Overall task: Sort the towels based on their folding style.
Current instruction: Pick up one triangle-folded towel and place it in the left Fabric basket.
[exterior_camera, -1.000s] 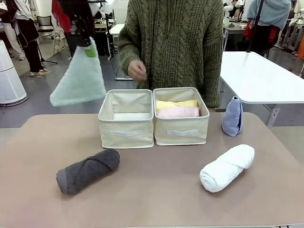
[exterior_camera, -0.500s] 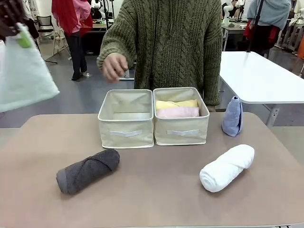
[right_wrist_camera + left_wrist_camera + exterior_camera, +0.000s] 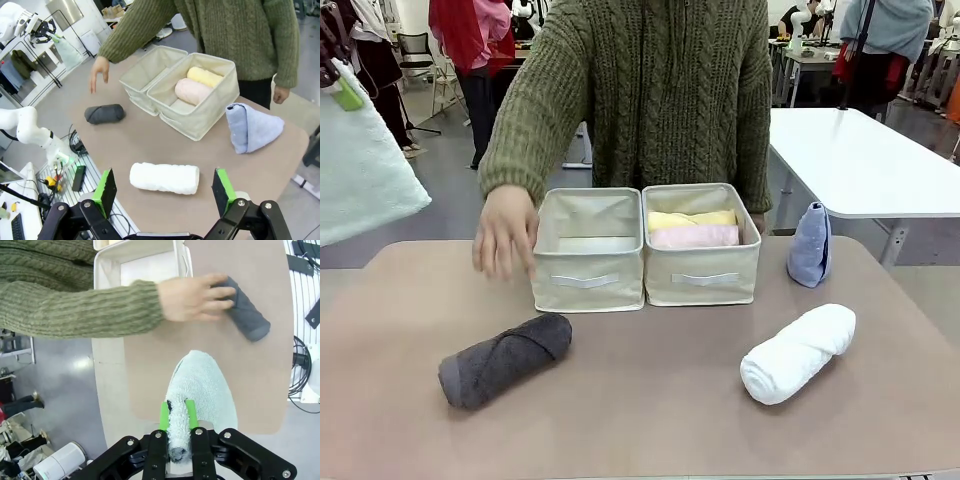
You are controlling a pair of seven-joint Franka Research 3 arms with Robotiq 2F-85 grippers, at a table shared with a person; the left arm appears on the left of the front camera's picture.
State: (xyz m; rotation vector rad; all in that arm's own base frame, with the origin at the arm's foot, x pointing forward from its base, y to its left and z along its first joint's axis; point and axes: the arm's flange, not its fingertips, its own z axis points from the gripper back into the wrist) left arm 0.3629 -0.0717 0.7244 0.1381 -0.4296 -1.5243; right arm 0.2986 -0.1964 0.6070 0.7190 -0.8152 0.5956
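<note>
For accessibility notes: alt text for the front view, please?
The left gripper, shut on a mint green towel, dangles it at far left. A person's hand is beside the left bin; the right bin holds a yellow roll and a pink roll; a grey roll, white roll and blue towel sit outside.

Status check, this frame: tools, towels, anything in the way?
Left tool shut on mint green terry towel, held high. Right tool open, empty. Person's hand beside left cream fabric bin.
</note>
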